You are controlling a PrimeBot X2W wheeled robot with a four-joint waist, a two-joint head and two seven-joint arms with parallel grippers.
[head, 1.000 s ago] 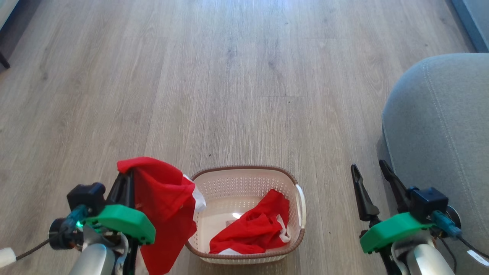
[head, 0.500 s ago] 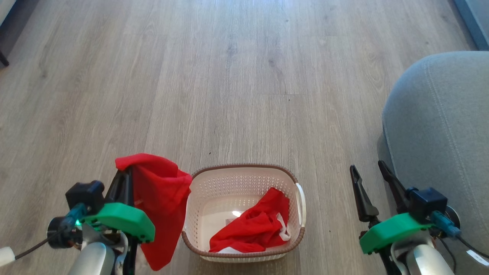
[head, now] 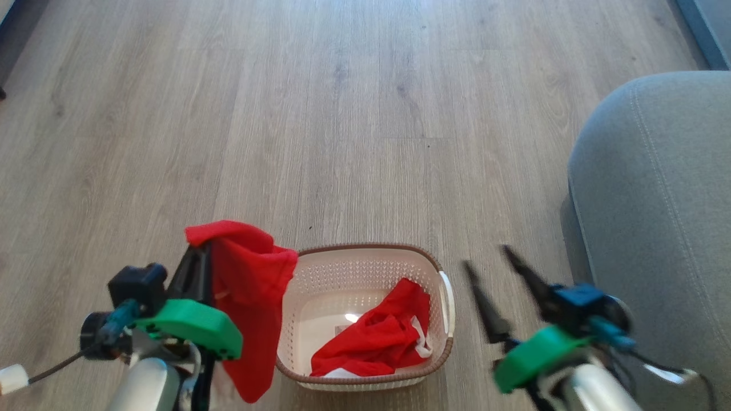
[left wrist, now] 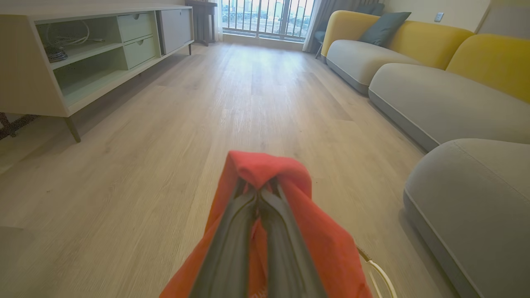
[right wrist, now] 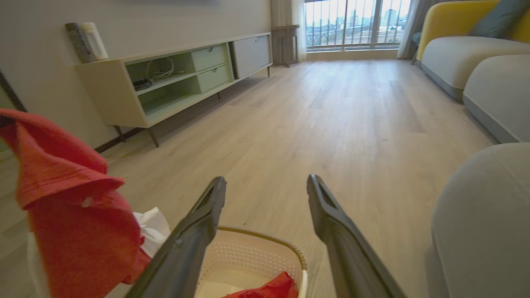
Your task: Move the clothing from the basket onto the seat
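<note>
The cream basket (head: 365,264) with a brown rim stands on the floor between my arms, with one red garment (head: 380,337) crumpled in its right half. My left gripper (head: 201,249) is shut on another red garment (head: 251,297), which hangs beside the basket's left wall. In the left wrist view that garment (left wrist: 323,240) drapes over my closed left gripper (left wrist: 261,188). My right gripper (head: 488,257) is open and blurred, just right of the basket; its open tips (right wrist: 267,186) hover over the bare floor. The grey seat (head: 657,217) lies at the right.
Wooden floor stretches ahead. A low pale cabinet (left wrist: 74,62) stands along the left wall. Yellow-backed grey sofas (left wrist: 414,66) line the right side, and a window with railings is at the far end.
My right gripper has swung left from beside the seat toward the basket. The left gripper with its red garment has edged slightly right and up.
</note>
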